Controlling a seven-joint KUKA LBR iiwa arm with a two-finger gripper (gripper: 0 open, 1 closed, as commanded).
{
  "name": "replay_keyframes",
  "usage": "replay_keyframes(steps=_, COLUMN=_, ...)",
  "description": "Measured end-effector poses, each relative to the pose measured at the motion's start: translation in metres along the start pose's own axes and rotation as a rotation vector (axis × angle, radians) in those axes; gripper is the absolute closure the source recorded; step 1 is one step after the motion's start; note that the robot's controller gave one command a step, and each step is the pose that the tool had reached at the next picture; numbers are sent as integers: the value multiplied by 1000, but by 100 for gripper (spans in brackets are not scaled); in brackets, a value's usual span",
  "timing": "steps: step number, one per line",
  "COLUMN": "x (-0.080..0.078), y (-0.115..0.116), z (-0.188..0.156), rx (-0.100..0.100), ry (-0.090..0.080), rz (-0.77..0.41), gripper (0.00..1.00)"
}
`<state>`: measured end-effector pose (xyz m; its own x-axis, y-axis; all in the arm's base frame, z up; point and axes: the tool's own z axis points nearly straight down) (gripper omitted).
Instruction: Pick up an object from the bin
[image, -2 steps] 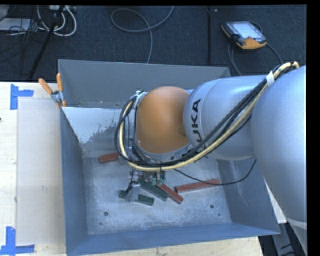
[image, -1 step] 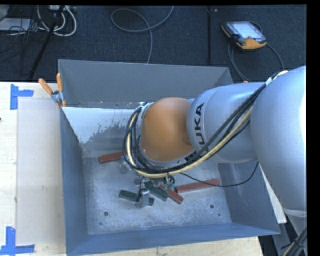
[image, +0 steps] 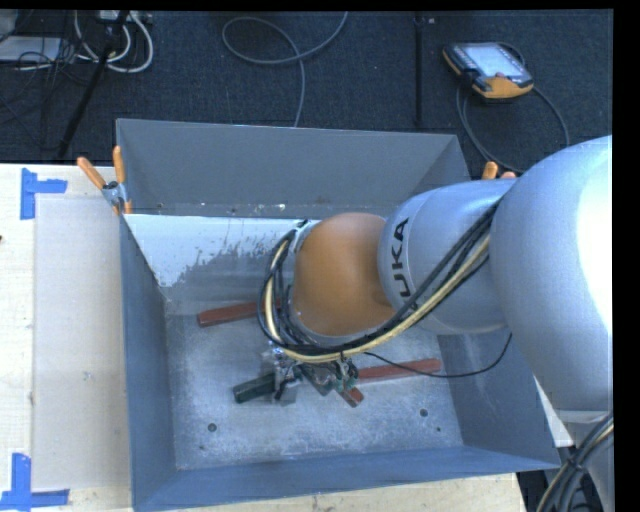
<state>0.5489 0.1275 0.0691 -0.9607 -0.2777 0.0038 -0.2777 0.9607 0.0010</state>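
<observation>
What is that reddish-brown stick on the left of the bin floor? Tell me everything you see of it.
The reddish-brown stick is a thin, flat, straight strip, perhaps wood or plastic. It lies flat on the floor of the grey bin, near the foot of the sloped back wall, running left to right. Its left end is free; its right end goes behind the arm's cables. Nothing else touches the part that shows.

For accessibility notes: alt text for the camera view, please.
The end effector is low in the grey bin, beside a dark elongated object. A reddish-brown stick lies at left, a second stick at right.
</observation>
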Motion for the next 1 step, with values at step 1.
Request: replay_keyframes(steps=1, x=0, y=0, z=0, rx=0, ry=0, rz=0, gripper=100)
